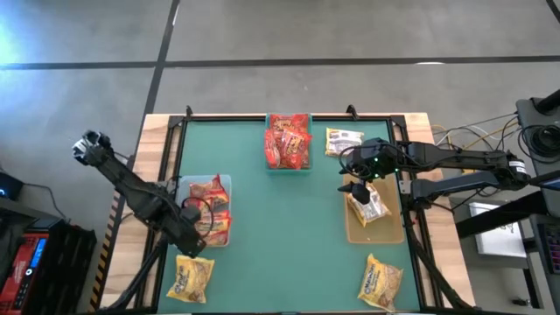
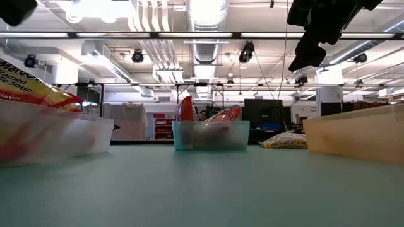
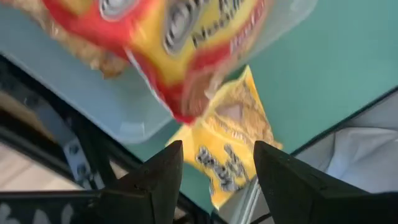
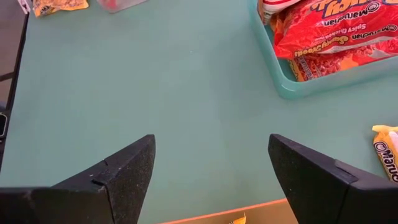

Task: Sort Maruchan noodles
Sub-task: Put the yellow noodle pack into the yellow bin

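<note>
Sorting's looking mostly done: noodle packets (image 1: 289, 140) are sitting in all three bins while three yellow ones (image 1: 194, 278) are lying loose on the desk (image 1: 280, 236), both pincers (image 1: 360, 185) hanging spread and empty.

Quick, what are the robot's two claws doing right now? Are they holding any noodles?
Left gripper: open, holding nothing, above the clear bin and a yellow packet.
Right gripper: open, empty, over the tan bin.
</note>
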Available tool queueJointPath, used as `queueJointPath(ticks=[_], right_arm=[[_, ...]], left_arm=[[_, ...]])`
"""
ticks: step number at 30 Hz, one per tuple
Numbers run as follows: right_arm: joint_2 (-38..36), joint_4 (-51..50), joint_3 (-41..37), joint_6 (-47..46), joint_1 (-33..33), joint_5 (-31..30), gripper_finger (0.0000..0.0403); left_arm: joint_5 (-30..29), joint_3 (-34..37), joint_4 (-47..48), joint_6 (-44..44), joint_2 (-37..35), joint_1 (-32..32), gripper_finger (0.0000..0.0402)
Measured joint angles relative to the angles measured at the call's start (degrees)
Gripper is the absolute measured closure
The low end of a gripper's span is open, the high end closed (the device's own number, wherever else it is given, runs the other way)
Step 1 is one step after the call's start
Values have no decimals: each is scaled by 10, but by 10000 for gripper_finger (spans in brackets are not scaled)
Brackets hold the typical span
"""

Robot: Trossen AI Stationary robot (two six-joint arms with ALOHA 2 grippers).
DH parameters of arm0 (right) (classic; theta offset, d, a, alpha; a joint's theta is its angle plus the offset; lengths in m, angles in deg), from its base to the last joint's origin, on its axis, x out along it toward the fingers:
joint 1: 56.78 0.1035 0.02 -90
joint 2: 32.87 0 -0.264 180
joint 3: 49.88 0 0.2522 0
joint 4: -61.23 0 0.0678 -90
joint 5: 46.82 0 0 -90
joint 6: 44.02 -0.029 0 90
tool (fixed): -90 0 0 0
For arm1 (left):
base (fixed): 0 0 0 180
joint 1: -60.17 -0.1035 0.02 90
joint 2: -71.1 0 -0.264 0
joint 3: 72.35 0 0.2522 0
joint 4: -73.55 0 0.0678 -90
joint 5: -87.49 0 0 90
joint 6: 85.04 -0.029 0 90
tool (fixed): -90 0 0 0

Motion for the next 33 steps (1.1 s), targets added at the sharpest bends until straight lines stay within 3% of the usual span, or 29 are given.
queueJointPath(ticks=[7, 19, 33], right_arm=[[0, 0, 0, 0, 0, 0, 101], [0, 0, 0, 0, 0, 0, 101], [0, 0, 0, 0, 0, 0, 101]], left_arm=[[12, -66, -1, 88, 66, 50, 221], [122, -67, -151, 285, 207, 117, 221], [147, -60, -89, 307, 246, 133, 221]])
